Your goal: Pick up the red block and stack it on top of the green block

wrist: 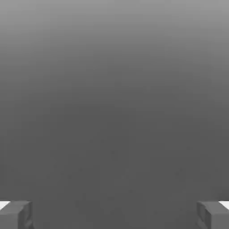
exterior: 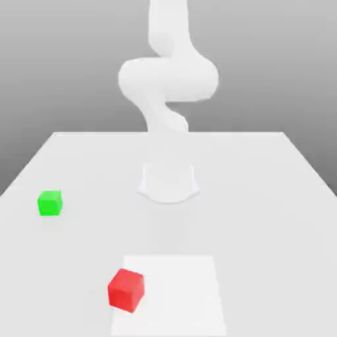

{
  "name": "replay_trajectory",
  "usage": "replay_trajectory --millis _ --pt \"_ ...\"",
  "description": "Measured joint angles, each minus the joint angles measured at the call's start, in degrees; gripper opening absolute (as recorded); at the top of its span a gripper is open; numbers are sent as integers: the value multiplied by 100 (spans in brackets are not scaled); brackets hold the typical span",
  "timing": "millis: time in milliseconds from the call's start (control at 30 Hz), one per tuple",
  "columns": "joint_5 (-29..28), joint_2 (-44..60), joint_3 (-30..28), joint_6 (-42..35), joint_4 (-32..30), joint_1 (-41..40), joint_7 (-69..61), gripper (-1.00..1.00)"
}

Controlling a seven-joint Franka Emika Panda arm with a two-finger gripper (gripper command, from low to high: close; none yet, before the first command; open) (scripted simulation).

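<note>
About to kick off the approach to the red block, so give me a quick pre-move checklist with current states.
1. Claw open: ok. In the hand view the two fingers sit far apart with nothing between them.
2. Red block free to grasp: ok. It sits alone on the table, nothing touching it.
3. Green block top free: ok. Nothing rests on it.
4. Blocks apart: ok. Green lies farther back and toward the exterior view's left of red, with a clear gap.
5. Claw aligned over the red block: not ok. The hand view faces plain grey background, no block in sight.
6. Red block squared to the fingers: cannot tell.
</note>
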Motion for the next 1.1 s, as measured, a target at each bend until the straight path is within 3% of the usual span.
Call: replay_trajectory --millis 700,900,933,1100 --pt "64 4398 -298 2130 -1607 -616 872 0" --pt "237 5645 -206 3088 -1564 -700 804 0" --pt "255 5801 -183 3220 -1542 -719 790 -100" --pt "244 5801 -181 3223 -1542 -717 801 -100"
